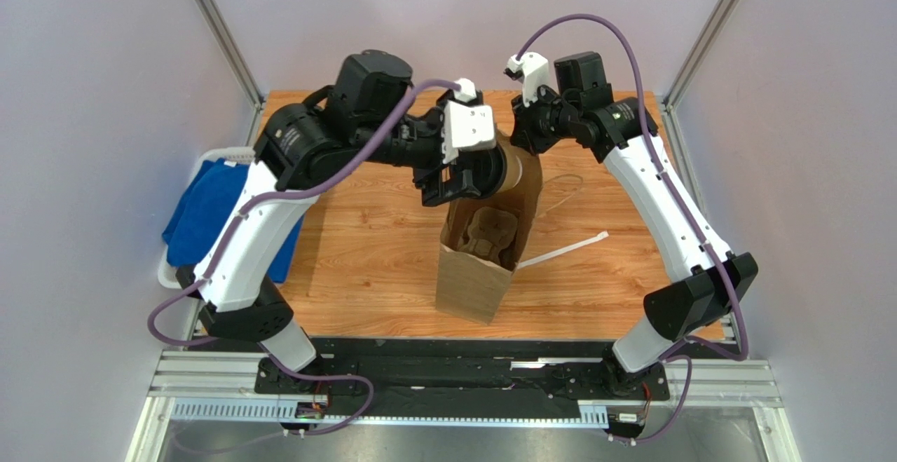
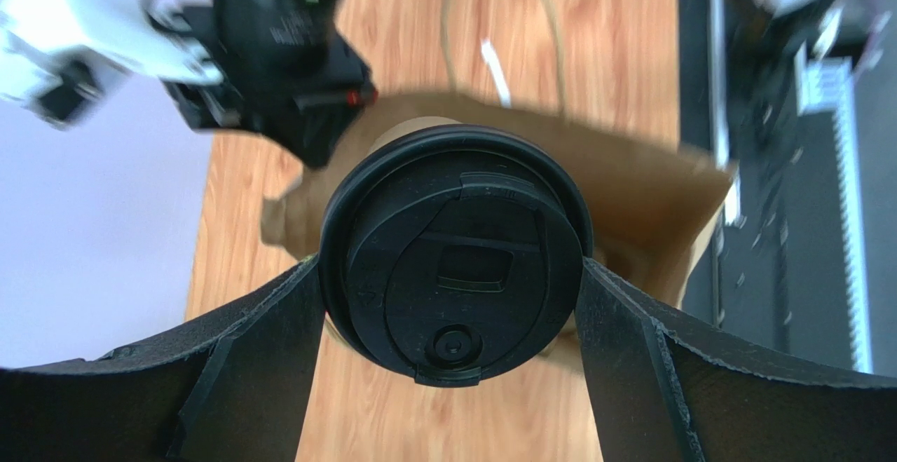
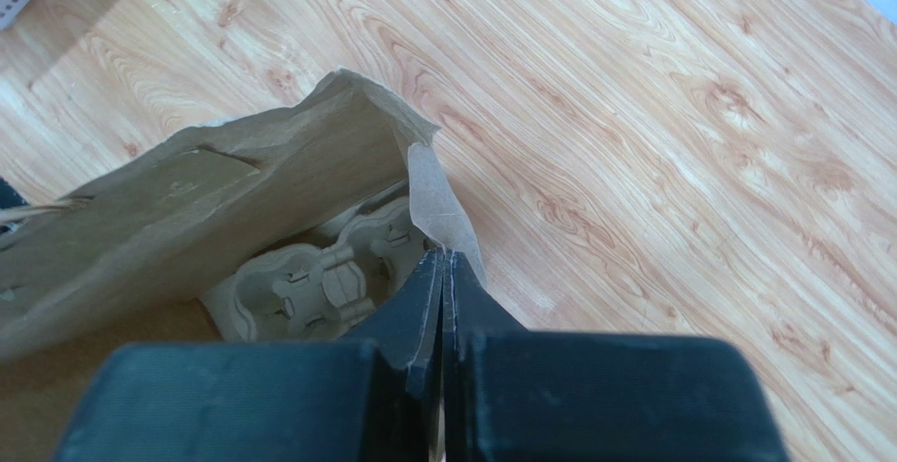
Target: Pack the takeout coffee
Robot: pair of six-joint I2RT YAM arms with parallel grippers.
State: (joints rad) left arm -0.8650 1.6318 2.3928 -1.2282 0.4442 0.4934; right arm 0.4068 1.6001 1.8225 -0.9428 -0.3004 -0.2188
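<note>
The takeout coffee (image 2: 458, 257), a kraft paper cup under a round black lid, hangs off the table at the centre of the overhead view, over the far rim of the open bag, its lid turned square to the left wrist camera; the left gripper (image 1: 471, 176) grasps it, one black finger (image 2: 242, 346) pressed against each side of the lid; just below it stands the brown paper bag (image 1: 479, 273), upright with its mouth open; a grey-brown moulded pulp cup tray (image 3: 305, 283) sits inside; the right gripper (image 3: 443, 273) is clenched tight on a thin flap of the bag's rim, at the upper centre of the overhead view; on the wooden table (image 1: 369, 241), right of the bag, lies a white paper strip (image 1: 574, 249); a blue cloth (image 1: 205, 210) sits at the left edge
</note>
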